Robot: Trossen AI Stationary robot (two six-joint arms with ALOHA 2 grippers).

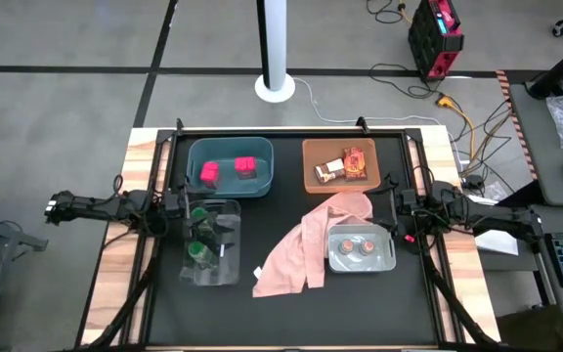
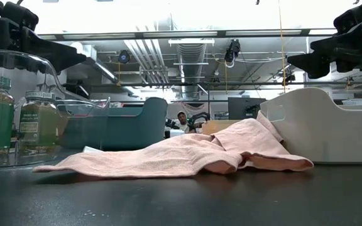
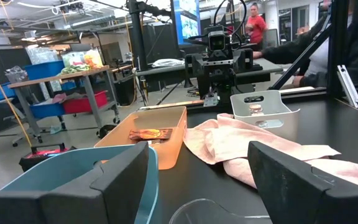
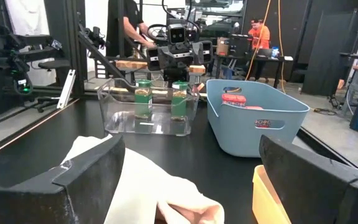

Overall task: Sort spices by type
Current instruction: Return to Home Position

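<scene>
Two pink boxes (image 1: 210, 173) lie in the teal bin (image 1: 262, 156). Orange-red and brown packets (image 1: 345, 164) lie in the orange bin (image 1: 311, 181). Two green-lidded jars (image 1: 200, 217) stand in the clear bin (image 1: 231, 269), and they also show in the right wrist view as jars (image 4: 143, 98). Two jars with pinkish tops (image 1: 344, 245) stand in the grey bin (image 1: 387, 262). My left gripper (image 3: 199, 155) hangs open above the table's left edge, pointing level at the centre. My right gripper (image 4: 191, 143) hangs open above the right edge, facing the centre. Neither holds anything.
A large pink cloth (image 1: 306, 249) lies crumpled on the black table between the clear bin and the grey bin, one end against the grey bin's rim and the orange bin. The near edge of the table (image 1: 281, 323) is bare. People are in the room beyond the table.
</scene>
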